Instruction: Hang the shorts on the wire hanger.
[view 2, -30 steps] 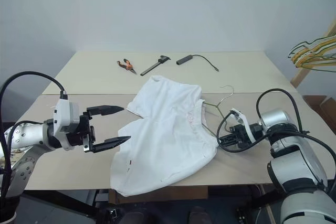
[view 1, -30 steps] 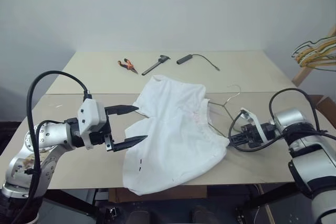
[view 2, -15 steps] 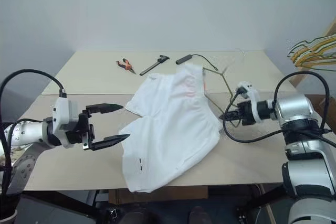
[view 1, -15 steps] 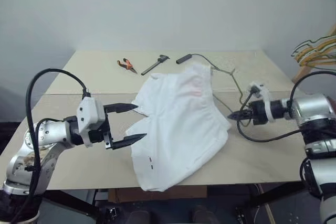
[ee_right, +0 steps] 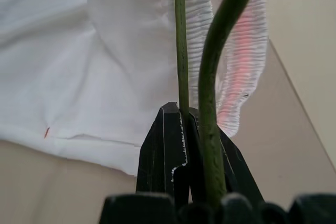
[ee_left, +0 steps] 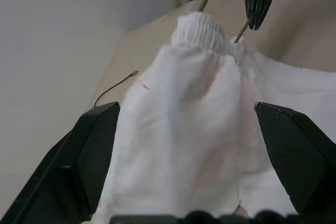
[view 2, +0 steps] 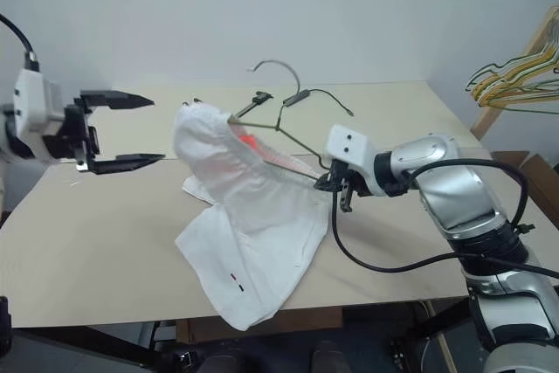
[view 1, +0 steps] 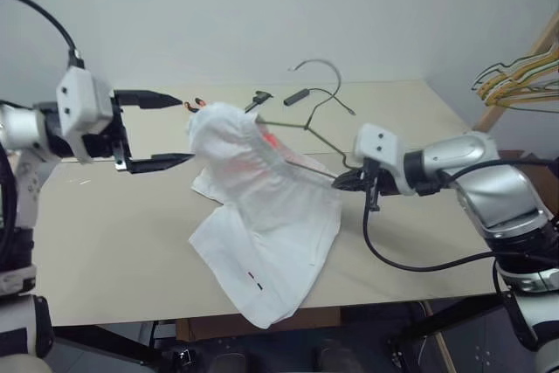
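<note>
our right gripper [view 1: 342, 181] is clamped on the wire hanger [view 1: 301, 127]; our left gripper [view 1: 166, 128] gapes wide. the shorts [view 1: 262, 216] look soft, light, likely to slide; we'd pinch the elastic waistband

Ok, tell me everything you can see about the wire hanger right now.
The wire hanger is thin green-coated wire, triangular with a curved hook pointing up. It is lifted off the table and tilted, gripped at one corner by the shut right tool. Its far end is pushed inside the gathered waistband of the white shorts, which drape from it down onto the table. The open left tool hovers beside the cloth, apart from the wire.
</note>
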Controlling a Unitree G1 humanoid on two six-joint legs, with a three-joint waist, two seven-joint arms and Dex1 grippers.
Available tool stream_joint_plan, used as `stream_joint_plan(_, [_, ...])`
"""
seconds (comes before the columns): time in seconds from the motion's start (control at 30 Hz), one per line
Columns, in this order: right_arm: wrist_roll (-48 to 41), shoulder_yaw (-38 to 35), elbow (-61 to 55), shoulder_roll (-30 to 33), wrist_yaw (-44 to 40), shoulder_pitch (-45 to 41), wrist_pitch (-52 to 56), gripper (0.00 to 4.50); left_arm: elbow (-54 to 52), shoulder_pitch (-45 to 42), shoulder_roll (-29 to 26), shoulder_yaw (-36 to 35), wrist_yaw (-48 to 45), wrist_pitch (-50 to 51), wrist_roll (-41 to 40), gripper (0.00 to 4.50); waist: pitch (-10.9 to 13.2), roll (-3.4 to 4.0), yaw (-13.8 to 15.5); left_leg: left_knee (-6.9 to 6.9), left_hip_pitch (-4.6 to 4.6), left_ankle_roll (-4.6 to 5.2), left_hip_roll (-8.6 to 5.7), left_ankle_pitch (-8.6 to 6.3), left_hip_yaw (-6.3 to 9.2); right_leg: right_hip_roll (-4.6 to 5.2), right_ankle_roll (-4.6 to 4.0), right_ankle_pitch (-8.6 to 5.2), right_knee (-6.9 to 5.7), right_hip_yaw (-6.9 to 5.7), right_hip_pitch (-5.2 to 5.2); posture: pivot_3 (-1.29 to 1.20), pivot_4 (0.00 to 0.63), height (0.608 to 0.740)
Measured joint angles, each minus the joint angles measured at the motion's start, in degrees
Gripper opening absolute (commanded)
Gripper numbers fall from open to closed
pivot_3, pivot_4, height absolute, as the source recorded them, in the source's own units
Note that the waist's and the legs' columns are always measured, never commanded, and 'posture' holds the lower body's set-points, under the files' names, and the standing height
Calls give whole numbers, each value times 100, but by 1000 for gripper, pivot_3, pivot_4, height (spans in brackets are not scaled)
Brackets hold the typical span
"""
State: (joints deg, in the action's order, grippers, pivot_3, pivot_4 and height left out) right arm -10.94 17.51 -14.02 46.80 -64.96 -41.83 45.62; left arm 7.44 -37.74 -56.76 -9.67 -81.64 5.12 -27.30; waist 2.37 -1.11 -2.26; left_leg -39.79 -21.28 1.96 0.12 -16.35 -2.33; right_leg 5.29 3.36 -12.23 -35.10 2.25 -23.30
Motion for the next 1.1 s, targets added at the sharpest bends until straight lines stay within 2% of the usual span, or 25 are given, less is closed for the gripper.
stream_joint_plan(0.17, [124, 427, 5, 31, -67, -322, 270, 0, 39, -84, 63, 380, -668, -20, -6, 4479, 0, 0, -49, -3, 2, 0, 6, 0, -1, -3, -1, 0, -8, 1, -1, -57, 0, 740])
stream_joint_plan(0.33, [175, 655, 2, 39, -135, -522, 333, 0, 386, -182, 368, 1140, -468, -490, 964, 4479, 0, 0, -41, -4, 0, 0, 4, 0, -2, -3, -1, 0, -7, 1, -2, -71, 0, 740])
stream_joint_plan(0.43, [181, 699, -4, 58, -142, -531, 344, 0, 512, -217, 657, 1321, -254, -562, 1190, 4479, -1, -1, -42, -9, -22, 0, 4, 0, -2, -1, 0, 1, -9, 2, -21, -89, 0, 740])
stream_joint_plan(0.53, [185, 773, -24, 60, -152, -568, 364, 0, 632, -445, 772, 1319, -218, -554, 1154, 4479, -3, -4, -73, -42, -97, 0, 2, 1, 1, -1, -1, 2, -77, 6, -104, -96, 0, 740])
stream_joint_plan(0.77, [222, 890, -16, 108, -153, -576, 483, 0, 759, -696, 707, 1056, -1007, -343, 383, 4479, -3, -4, -233, -52, -92, 1, 2, 1, 10, 0, 1, 1, -70, 10, -102, -98, 0, 740])
stream_joint_plan(0.93, [251, 914, -9, 108, -209, -666, 485, 0, 1335, -888, 700, 1328, -828, -842, 1185, 4479, -3, -4, -307, -52, -80, 1, 0, 1, 9, 0, 0, 1, -76, 10, -93, -87, 0, 740])
stream_joint_plan(1.07, [283, 922, -5, 96, -263, -708, 484, 0, 1679, -1019, 905, 1639, -560, -1143, 1769, 4479, -3, -4, -312, -53, -87, 1, -3, 1, 14, 2, 1, 1, -77, 9, -95, -84, 0, 740])
stream_joint_plan(1.1, [287, 923, -4, 87, -273, -716, 484, 0, 1733, -1069, 956, 1733, -556, -1162, 1842, 4295, -3, -4, -314, -54, -92, 1, -3, 1, 16, 2, 1, 1, -78, 9, -99, -82, 0, 740])
